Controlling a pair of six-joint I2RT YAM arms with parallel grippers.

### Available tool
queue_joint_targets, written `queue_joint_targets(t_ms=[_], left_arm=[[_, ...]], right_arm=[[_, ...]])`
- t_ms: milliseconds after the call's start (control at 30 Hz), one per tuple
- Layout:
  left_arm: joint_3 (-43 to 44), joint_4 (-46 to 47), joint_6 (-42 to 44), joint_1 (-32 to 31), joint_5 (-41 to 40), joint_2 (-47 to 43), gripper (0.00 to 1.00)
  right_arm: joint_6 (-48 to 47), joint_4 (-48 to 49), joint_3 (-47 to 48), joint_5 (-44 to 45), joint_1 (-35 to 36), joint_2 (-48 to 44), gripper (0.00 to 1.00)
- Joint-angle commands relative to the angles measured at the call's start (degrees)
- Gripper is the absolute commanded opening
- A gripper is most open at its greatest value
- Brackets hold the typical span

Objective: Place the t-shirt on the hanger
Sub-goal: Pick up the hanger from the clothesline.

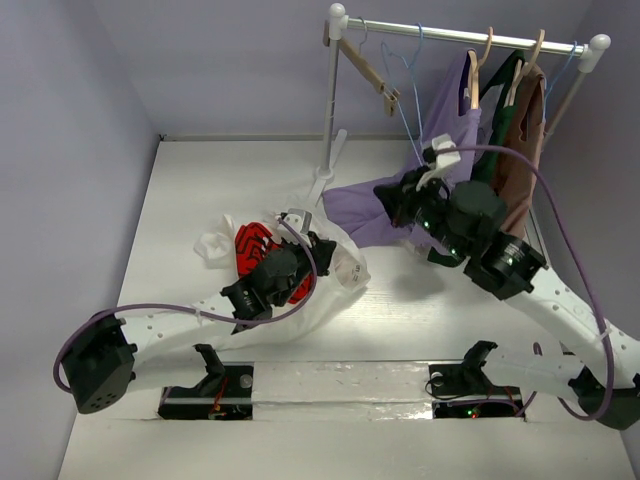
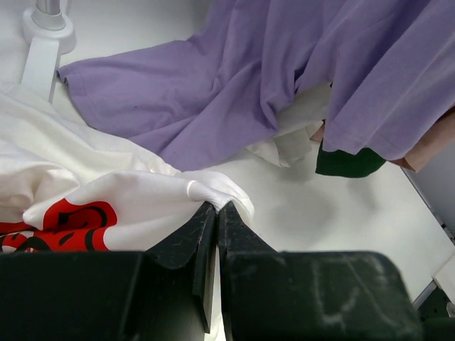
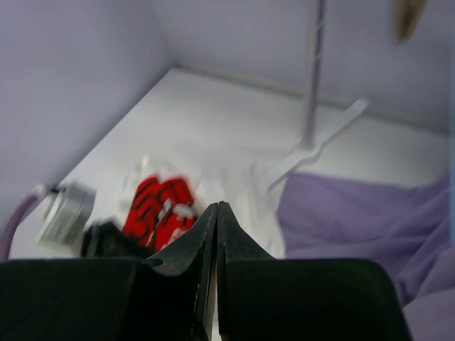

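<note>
The white t-shirt [image 1: 340, 262] with its red print lies crumpled on the table left of centre. It also shows in the left wrist view [image 2: 106, 188] and the right wrist view [image 3: 160, 206]. My left gripper [image 1: 303, 232] is held above the table, and its jaws [image 2: 217, 204] are shut on a raised fold of the white cloth. My right gripper [image 1: 388, 197] hangs above the purple shirt, right of the t-shirt, with its jaws [image 3: 217, 206] shut and nothing between them. The light-blue hanger [image 1: 400, 105] hangs bare on the rack's bar at the back.
A white clothes rack [image 1: 330, 110] stands at the back right. It carries tan wooden hangers [image 1: 373, 70], a purple shirt [image 1: 355, 212] trailing onto the table, and brown and green garments [image 1: 522, 130]. The rack's foot [image 2: 44, 42] is beside the t-shirt. Walls close in the left and back.
</note>
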Motion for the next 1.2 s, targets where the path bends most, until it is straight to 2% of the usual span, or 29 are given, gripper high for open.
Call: queue_joint_targets(t_ms=[0, 67, 100, 233, 467, 600, 933, 1000, 1033, 1100, 1167], left_arm=[[-0.3, 3.8, 1.5, 0.2, 1.8, -2.4, 0.00], [-0.5, 3.1, 1.9, 0.2, 1.5, -3.9, 0.00], [-0.7, 2.8, 2.3, 0.8, 1.5, -4.7, 0.00], [-1.1, 2.7, 2.8, 0.8, 2.0, -5.6, 0.00], [-0.8, 2.9, 2.6, 0.8, 3.4, -4.8, 0.00], [-0.6, 2.9, 2.6, 0.8, 3.1, -4.3, 0.00], [0.0, 2.8, 2.5, 0.8, 3.8, -1.8, 0.00], [0.1, 2.8, 2.5, 0.8, 3.8, -1.6, 0.00], [0.1, 2.8, 2.5, 0.8, 3.8, -1.5, 0.00], [0.1, 2.8, 2.5, 0.8, 3.7, -1.4, 0.00], [0.2, 3.0, 2.6, 0.8, 3.7, -1.0, 0.00]], right_arm=[[-8.7, 3.3, 10.5, 10.6, -3.1, 5.4, 0.07], [-11.3, 1.7, 14.5, 11.6, -5.1, 9.7, 0.15], [-12.0, 3.5, 16.1, 13.1, -7.7, 10.4, 0.23], [-10.8, 4.1, 20.1, 8.4, -15.6, 13.6, 0.36], [-11.4, -3.0, 34.0, 1.1, -25.3, 23.3, 0.36], [-12.0, -7.6, 40.6, -5.0, -27.2, 29.5, 0.38], [-10.8, -9.5, 45.6, -13.1, -29.8, 38.0, 0.41], [-11.1, -9.6, 45.9, -12.4, -29.8, 39.6, 0.38], [-11.1, -9.1, 45.8, -11.9, -29.8, 39.7, 0.31], [-11.0, -8.4, 45.0, -11.9, -29.8, 39.5, 0.24], [-11.0, -7.9, 44.8, -12.4, -29.8, 39.4, 0.23]])
